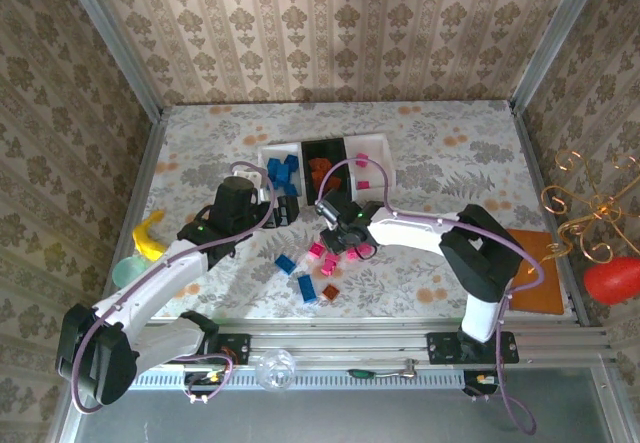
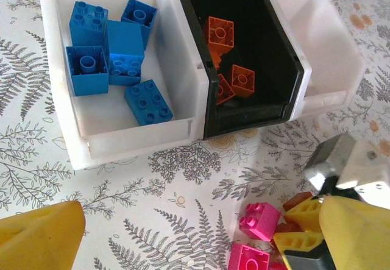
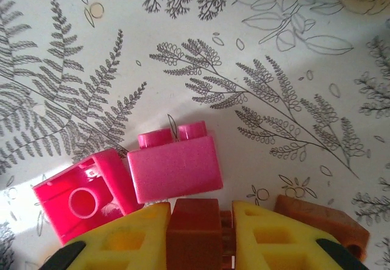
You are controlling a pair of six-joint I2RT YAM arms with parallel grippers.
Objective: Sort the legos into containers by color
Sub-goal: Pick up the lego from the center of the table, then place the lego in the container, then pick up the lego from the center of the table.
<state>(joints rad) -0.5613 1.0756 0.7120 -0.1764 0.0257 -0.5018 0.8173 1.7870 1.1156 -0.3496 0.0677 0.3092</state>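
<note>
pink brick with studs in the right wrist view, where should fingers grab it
Judging by its pose, come from above and pinch the pink brick across its two broad flat faces. The tipped pink brick crowds one end, and the rounded studs offer poor purchase.

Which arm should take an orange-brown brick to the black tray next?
Right. Its end effector is shut on a small orange-brown plastic brick bound for the black rectangular tray; the left end effector is open, holding nothing.
</note>
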